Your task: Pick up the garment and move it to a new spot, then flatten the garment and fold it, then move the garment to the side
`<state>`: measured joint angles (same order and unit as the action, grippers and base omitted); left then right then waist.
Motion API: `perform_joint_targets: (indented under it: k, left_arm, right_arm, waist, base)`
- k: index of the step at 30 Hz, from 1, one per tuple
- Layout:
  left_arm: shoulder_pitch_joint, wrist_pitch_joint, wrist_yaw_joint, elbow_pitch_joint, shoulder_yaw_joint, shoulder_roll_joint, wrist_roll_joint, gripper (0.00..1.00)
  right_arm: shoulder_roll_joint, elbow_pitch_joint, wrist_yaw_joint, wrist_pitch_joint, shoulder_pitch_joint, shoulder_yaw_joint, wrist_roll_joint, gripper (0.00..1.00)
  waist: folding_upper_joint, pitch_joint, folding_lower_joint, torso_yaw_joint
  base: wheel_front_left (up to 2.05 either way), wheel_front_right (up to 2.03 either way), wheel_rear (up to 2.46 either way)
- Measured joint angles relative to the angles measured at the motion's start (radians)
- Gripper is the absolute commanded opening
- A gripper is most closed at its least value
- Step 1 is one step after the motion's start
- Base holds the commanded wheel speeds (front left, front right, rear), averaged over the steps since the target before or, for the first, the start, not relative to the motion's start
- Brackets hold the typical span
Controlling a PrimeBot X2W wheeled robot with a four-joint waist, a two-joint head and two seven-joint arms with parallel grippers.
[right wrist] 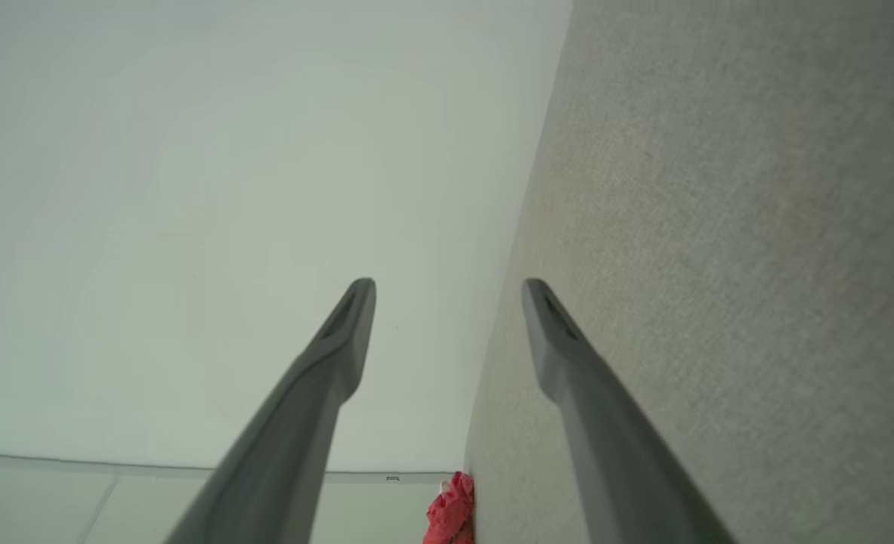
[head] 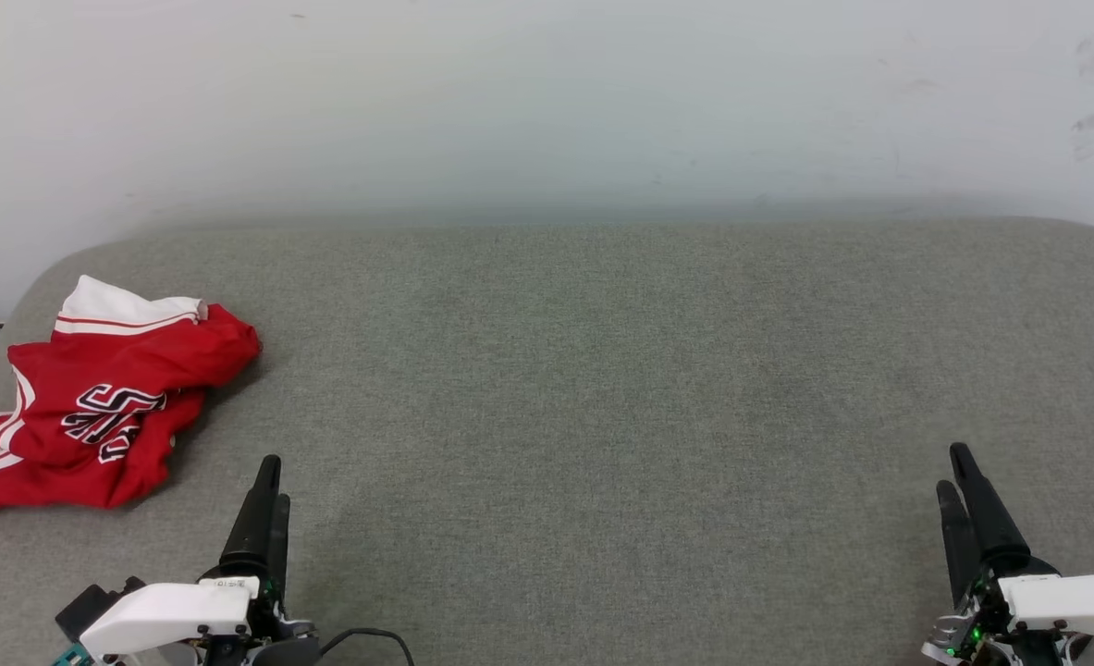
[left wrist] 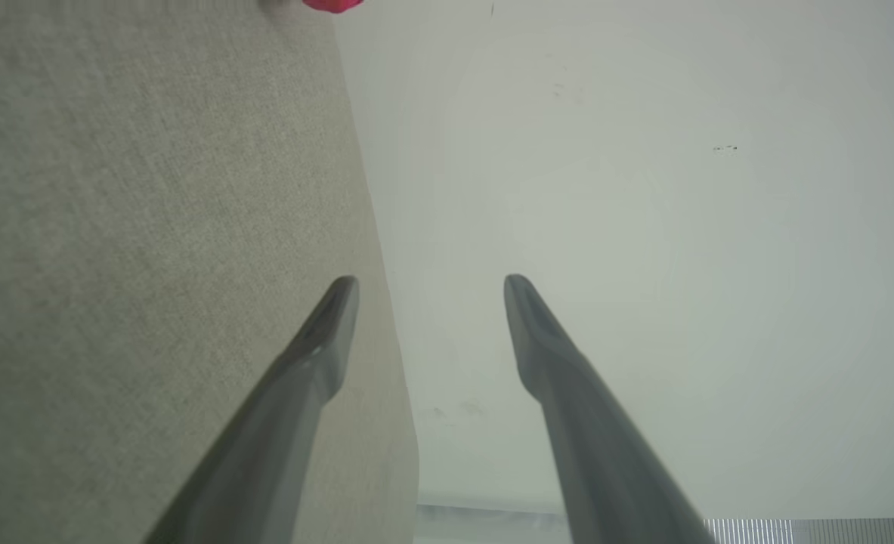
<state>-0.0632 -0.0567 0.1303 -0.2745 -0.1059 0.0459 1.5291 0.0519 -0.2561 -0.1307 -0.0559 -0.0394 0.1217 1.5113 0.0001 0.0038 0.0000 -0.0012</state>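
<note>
Pale wall (head: 547,92) ran behind the whole scene, plain, with a few dark scuff marks at upper right. No writing on it.

Grey fabric-covered worktop (head: 602,416) took up most of the head view, with rounded far corners and its far edge against the wall.

Garment (head: 93,416) lay crumpled in a heap at the worktop's far-left corner, reaching the left edge. Red body, with a white sleeve with thin red stripes on top at the far side and white-and-red striped trim at the left. Black lettering outlined in white showed on the chest, but it was folded and creased, so no word could be read. No brand could be made out. A red scrap of it showed at the top edge of the left wrist view and beside the worktop edge at the bottom of the right wrist view.

Left gripper (head: 276,481) sat at lower left, above the worktop, near the garment's near-right side but apart from it. Its own wrist view showed the jaws spread, released.

Right gripper (head: 952,470) sat at lower right, well apart from the garment. Jaws were also spread and released in its wrist view.

Black cable (head: 371,638) looped out from the left wrist at the bottom edge.

Small label (head: 229,584) on the left white wrist housing carried print too small to read.

Green light (head: 972,636) glowed at the right wrist.
</note>
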Motion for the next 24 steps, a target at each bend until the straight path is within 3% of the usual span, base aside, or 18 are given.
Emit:
perform_joint_targets:
  k: [24]
  left_arm:
    - [0.0,0.098,-0.112,0.124,0.037,0.0,-0.502,1.0]
  right_arm:
    - [0.0,0.173,0.0,0.096,0.023,0.007,-0.505,1.0]
  waist:
    - [0.0,-0.004,0.0,0.0]
  base:
    - [0.0,0.0,0.0]
